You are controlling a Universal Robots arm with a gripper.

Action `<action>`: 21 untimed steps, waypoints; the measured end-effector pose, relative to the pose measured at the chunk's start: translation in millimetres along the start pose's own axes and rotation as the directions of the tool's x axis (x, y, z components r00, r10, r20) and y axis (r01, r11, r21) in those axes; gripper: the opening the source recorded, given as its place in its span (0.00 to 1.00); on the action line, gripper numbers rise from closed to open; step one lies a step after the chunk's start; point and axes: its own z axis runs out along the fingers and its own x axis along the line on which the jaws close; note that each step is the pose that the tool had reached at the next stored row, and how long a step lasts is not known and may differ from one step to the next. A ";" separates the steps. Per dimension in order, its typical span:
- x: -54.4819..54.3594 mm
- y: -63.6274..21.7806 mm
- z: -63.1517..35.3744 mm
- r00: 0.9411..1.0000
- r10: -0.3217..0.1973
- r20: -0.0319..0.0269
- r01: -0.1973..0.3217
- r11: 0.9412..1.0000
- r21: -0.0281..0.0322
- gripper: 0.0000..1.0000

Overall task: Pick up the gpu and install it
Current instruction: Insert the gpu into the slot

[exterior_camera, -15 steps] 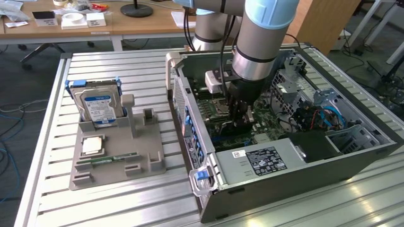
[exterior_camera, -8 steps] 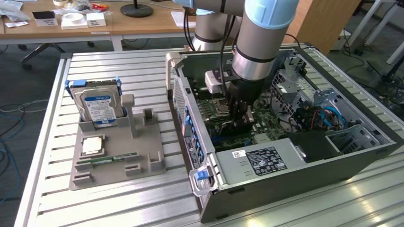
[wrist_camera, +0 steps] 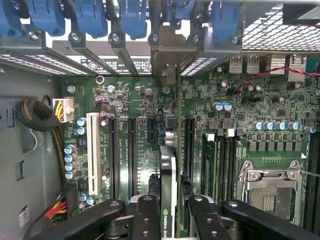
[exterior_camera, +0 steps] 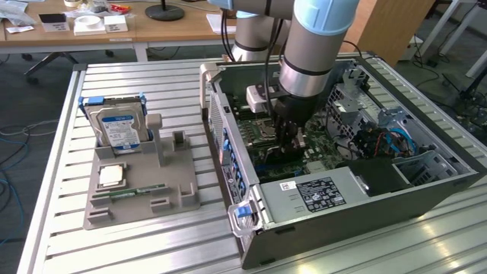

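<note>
so we're at the install step: the black two-fingered gripper [wrist_camera: 168,220] is clamped on the gpu, a thin green circuit card with a black shroud and silvery end bracket [wrist_camera: 172,165], held edge-on down inside the open grey metal pc case [exterior_camera: 335,228]. the card sits over the green motherboard [wrist_camera: 135,135], bracket at 9 o'clock by the rear slot openings. as i read it, the edge has to line up dead straight with a long black slot, then get pressed down evenly. partial nvidia-style logo on the shroud; board print too small to read. silver hard drive with a blue label [exterior_camera: 120,128] sits at 9 o'clock of the case on the grey holder tray [exterior_camera: 141,194].
</note>
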 end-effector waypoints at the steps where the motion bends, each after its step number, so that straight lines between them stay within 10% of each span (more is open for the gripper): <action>1: 0.0 0.4 0.2 1.000 0.000 0.000 0.000 1.000 0.000 0.27; 21: 0.0 1.1 1.3 1.000 0.000 0.000 0.000 1.000 0.000 0.40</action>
